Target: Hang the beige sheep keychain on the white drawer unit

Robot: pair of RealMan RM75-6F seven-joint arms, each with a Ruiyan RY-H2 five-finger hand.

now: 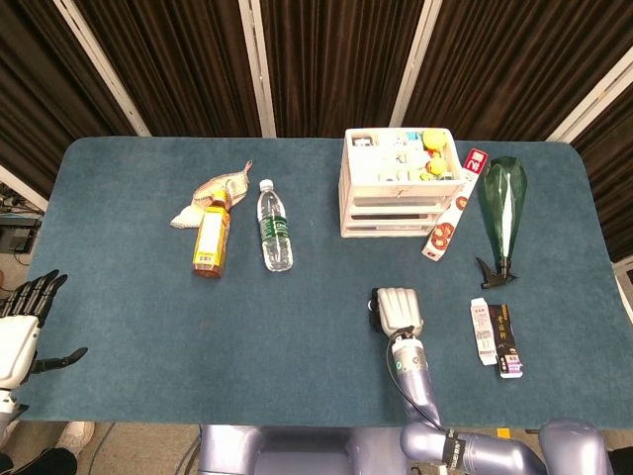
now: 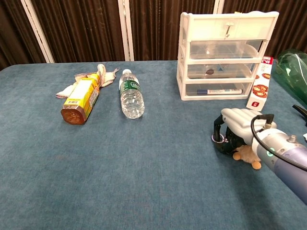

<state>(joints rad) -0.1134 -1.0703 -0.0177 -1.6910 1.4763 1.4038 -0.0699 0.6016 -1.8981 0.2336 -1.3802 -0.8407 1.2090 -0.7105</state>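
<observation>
Right hand: lower right of chest view, palm down, fingers curled over the beige sheep keychain, apparently pinching its metal ring.
Keychain: plush, light, soft; ring is the judged hold point.
Left hand: lower-left edge, spread, holding nothing.
White drawer unit: upper right, well apart.
</observation>
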